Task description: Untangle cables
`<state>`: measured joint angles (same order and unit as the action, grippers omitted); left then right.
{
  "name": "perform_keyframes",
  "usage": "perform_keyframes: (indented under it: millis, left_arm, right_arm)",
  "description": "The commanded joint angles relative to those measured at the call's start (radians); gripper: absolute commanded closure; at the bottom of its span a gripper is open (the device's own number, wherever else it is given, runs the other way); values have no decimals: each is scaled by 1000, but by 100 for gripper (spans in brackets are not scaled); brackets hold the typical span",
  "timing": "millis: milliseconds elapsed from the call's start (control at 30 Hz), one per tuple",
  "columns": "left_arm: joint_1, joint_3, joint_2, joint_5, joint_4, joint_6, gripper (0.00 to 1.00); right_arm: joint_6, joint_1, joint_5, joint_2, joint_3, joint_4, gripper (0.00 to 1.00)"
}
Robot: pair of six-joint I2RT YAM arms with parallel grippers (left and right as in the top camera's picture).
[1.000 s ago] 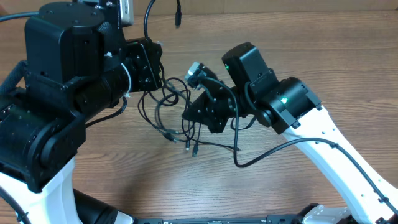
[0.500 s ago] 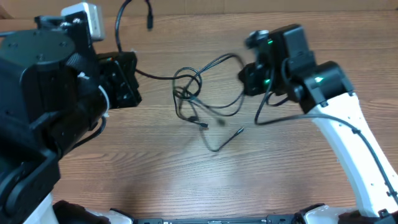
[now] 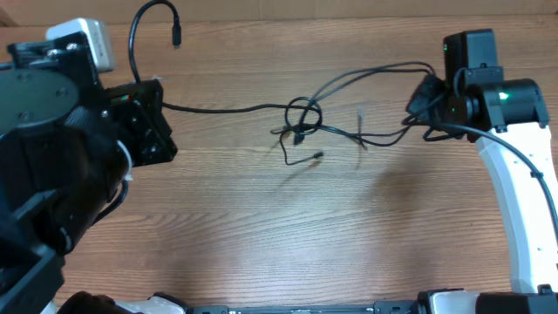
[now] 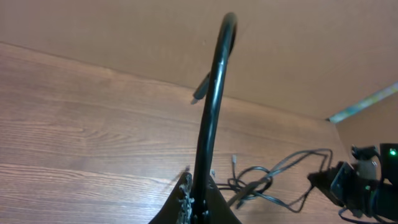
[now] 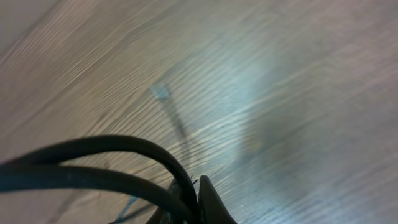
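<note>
Since the earlier frame the arms have been drawn apart, the cables (image 3: 301, 118), tangled midway over the desk (image 3: 261, 235), are held strung between left gripper (image 3: 155, 105) and right gripper (image 3: 425, 103), both clamped on strands, so the pull-apart step is judged in hand and a regrasp beside the tangle is called for next.

Overhead looks straight down on the tabletop (image 3: 261, 235), far enough back to take in both arms at the side edges. Left wrist sits high, facing across the wood toward the right arm (image 4: 364, 190) (small, lower right corner). Right wrist is raised above the tabletop, angled down, blurred. Overhead and left wrist share the cables (image 3: 301, 118) knotted mid-table.
</note>
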<state>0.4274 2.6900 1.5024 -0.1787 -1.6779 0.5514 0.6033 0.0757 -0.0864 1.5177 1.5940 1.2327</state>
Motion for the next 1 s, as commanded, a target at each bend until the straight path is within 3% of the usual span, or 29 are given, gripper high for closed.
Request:
perform_keyframes:
  millis: [0, 567, 967]
  left_arm:
    - [-4, 16, -22, -68, 0, 13, 95]
    - [-4, 16, -125, -277, -4, 58, 94]
    - [-4, 16, -133, -515, 3, 66, 94]
  right_arm:
    - [111, -38, -93, -1, -5, 11, 96]
    - [158, -342, -190, -1, -5, 91, 96]
    - [151, -441, -215, -1, -5, 105, 96]
